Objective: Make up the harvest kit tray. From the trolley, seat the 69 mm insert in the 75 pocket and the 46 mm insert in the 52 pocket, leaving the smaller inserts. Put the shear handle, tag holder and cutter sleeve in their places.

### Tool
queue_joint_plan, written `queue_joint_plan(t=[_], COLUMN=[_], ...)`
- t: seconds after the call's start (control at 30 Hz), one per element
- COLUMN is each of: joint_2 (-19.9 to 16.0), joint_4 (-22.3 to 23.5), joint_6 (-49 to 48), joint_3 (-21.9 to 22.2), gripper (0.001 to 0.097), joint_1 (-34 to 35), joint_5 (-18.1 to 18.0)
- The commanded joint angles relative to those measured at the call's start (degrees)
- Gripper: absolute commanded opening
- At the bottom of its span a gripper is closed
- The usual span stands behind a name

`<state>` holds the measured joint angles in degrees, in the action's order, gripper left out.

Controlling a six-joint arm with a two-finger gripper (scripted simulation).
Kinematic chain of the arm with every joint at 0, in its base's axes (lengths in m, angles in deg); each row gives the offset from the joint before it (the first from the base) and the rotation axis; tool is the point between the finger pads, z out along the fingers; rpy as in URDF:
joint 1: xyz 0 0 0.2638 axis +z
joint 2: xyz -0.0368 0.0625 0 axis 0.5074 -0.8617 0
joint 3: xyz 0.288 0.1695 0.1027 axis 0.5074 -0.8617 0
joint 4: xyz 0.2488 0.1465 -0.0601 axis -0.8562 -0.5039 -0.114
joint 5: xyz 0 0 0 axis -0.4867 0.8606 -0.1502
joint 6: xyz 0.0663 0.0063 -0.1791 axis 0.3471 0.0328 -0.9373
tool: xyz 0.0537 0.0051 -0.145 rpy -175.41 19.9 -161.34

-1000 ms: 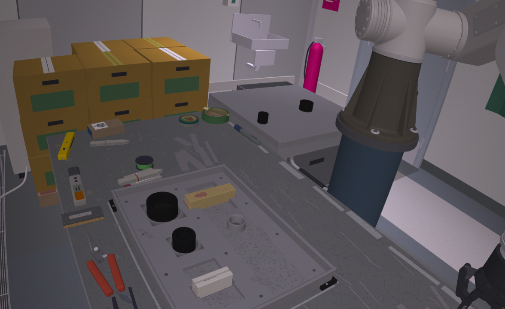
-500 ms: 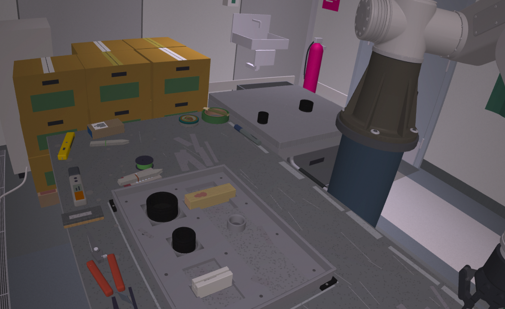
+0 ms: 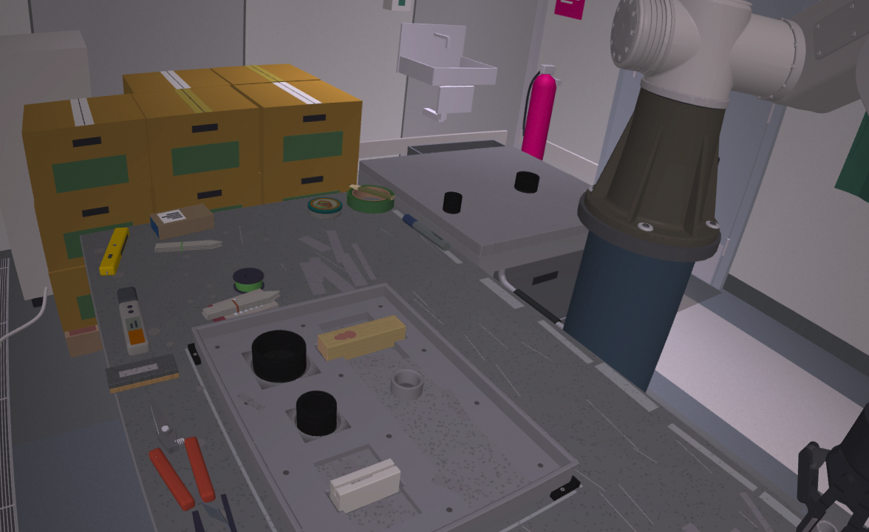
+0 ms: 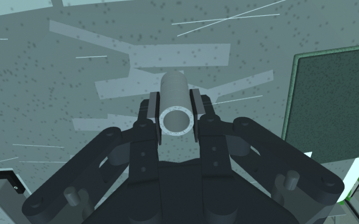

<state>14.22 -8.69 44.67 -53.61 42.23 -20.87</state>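
Note:
The grey kit tray (image 3: 385, 397) lies on the bench's middle, with a large black insert (image 3: 279, 354) and a smaller black insert (image 3: 317, 412) seated in its left pockets, a wooden shear handle (image 3: 361, 337) at its far end, a white tag holder (image 3: 365, 485) near its front and a short grey ring (image 3: 407, 382) standing in its centre. Two small black inserts (image 3: 452, 202) (image 3: 526, 181) stand on the trolley behind. At the bench's near right corner, my gripper (image 4: 175, 111) is closed around a grey cutter sleeve (image 4: 175, 111), a hollow tube held upright.
Behind the bench stand stacked cardboard boxes (image 3: 186, 145), with tape rolls (image 3: 370, 197) in front. Red-handled pliers (image 3: 180, 466), a yellow tool (image 3: 114, 251) and other clutter lie left of the tray. A green mat (image 4: 334, 103) lies right of my gripper. The arm's base (image 3: 636, 278) stands right of the bench.

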Motion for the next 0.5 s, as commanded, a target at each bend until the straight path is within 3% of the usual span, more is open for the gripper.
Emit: queue_joint_plan(t=[0.0, 0.47], joint_2=[0.5, 4.0], joint_4=[0.0, 0.0], joint_6=[0.0, 0.0], joint_3=[0.0, -0.5], gripper=[0.008, 0.008], joint_1=[0.0, 0.0], joint_5=[0.3, 3.4])
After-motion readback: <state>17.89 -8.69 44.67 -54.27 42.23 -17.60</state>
